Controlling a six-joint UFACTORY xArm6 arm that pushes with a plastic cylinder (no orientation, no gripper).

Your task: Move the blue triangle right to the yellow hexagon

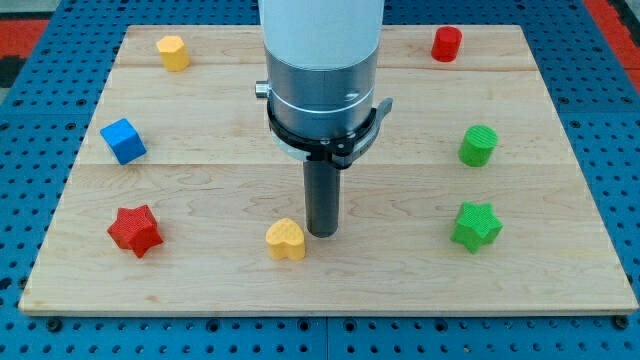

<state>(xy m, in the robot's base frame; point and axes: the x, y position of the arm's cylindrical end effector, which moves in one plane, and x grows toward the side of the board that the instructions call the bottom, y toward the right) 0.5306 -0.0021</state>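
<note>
My tip (321, 234) rests on the wooden board (560, 270) at the bottom middle, just right of a yellow heart block (286, 239), close to it or touching. A yellow block (173, 52), roughly hexagonal, sits at the top left, far from the tip. The only blue block in sight (123, 140) looks like a cube and lies at the left, below the yellow hexagon. No blue triangle shows. The arm's wide body hides the top middle of the board.
A red star (135, 230) lies at the bottom left. A red cylinder (446, 44) stands at the top right. A green cylinder (478, 146) and a green star (476, 225) are at the right. Blue pegboard surrounds the board.
</note>
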